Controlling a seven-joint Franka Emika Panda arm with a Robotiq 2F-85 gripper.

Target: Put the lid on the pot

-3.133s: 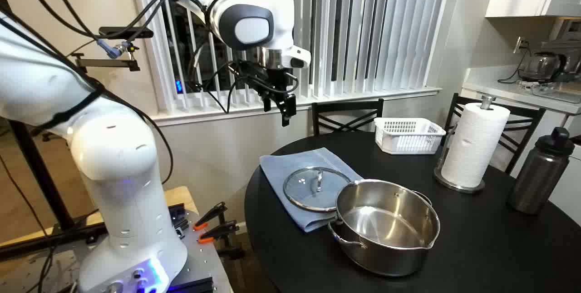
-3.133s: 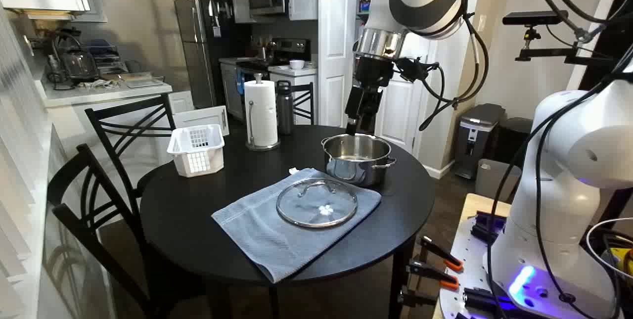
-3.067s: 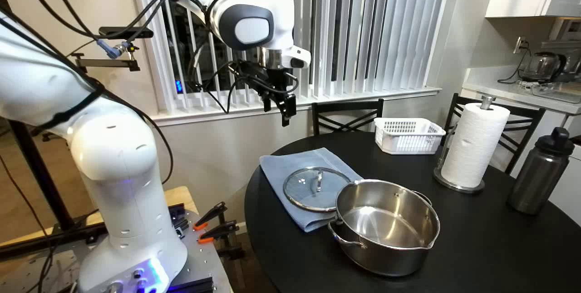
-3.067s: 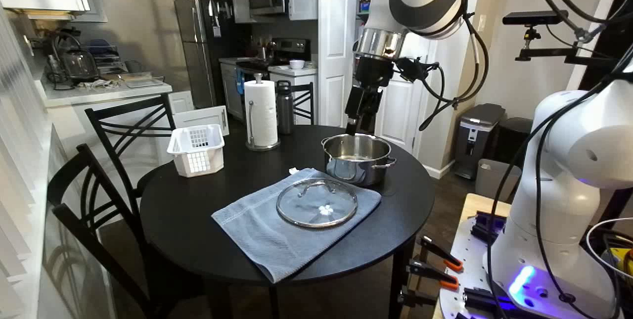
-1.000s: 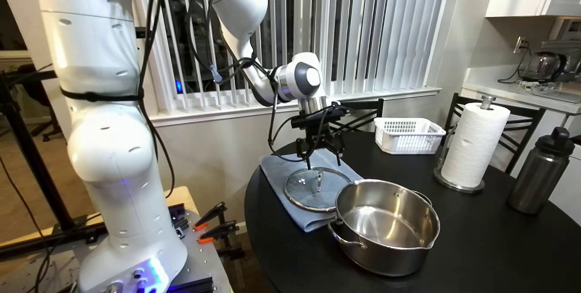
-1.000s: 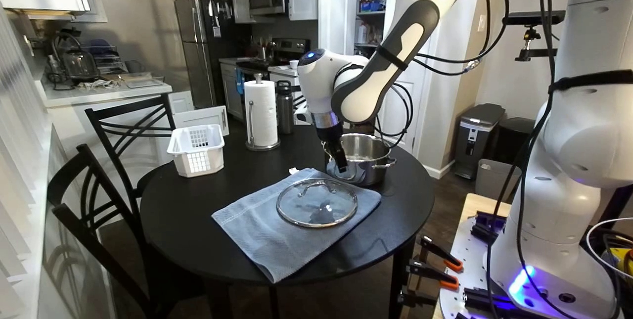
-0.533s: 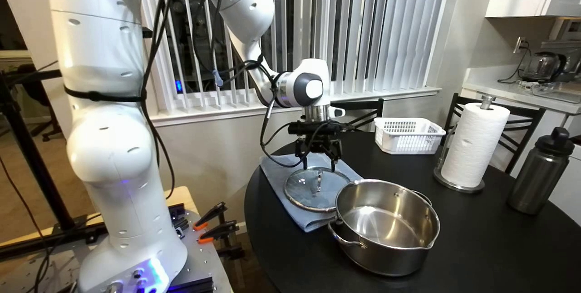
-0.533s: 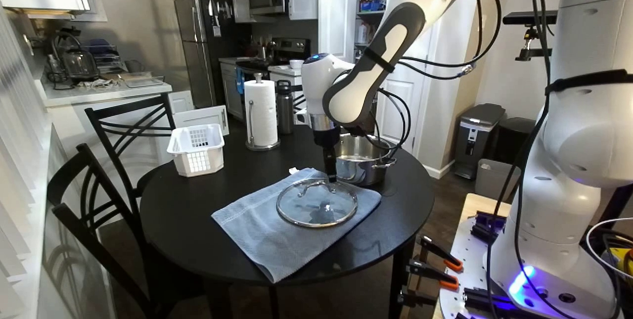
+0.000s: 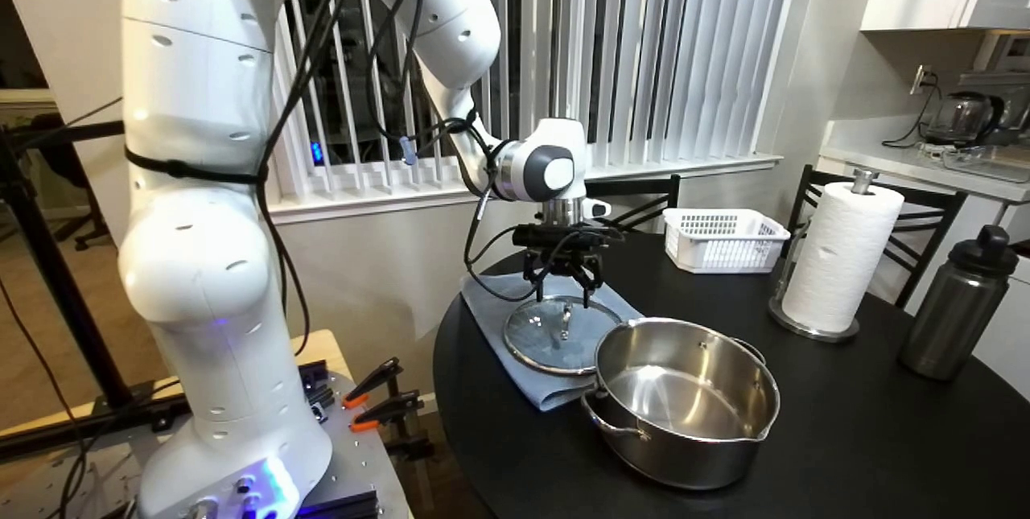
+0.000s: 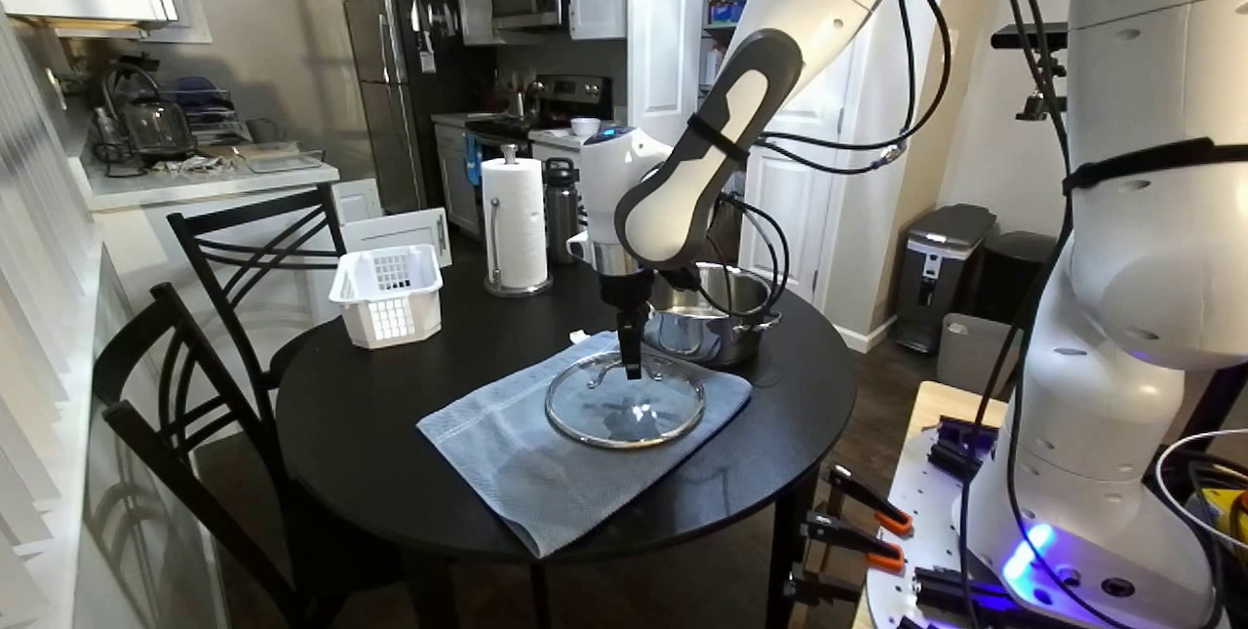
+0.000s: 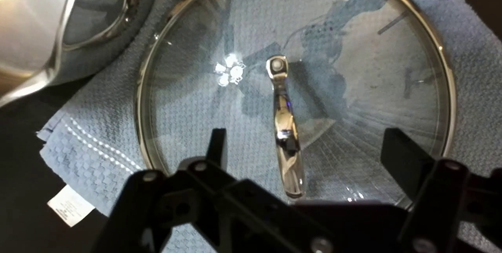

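The glass lid (image 9: 535, 346) with a metal rim lies flat on the blue-grey cloth; it also shows in an exterior view (image 10: 595, 419) and the wrist view (image 11: 188, 104). Its arched metal handle (image 11: 284, 127) stands between my fingers in the wrist view, nearer the left one. My gripper (image 9: 563, 302) is open and points down over the lid, also in an exterior view (image 10: 632, 373) and the wrist view (image 11: 305, 131). The fingertips do not touch the glass. The steel pot (image 9: 684, 455) stands uncovered beside the lid, partly behind the arm in an exterior view (image 10: 697, 336).
The cloth (image 10: 546, 483) lies on the round black table (image 10: 361, 453). A white basket (image 9: 724, 241), a paper towel roll (image 9: 841, 257) and a dark metal bottle (image 9: 957, 310) stand farther along it. The pot's rim is close to the lid.
My arm has swung over from its raised pose and come down above the lid. In the last second the gripper has turned more upright and moved to the lid's handle. Lid and pot have not moved.
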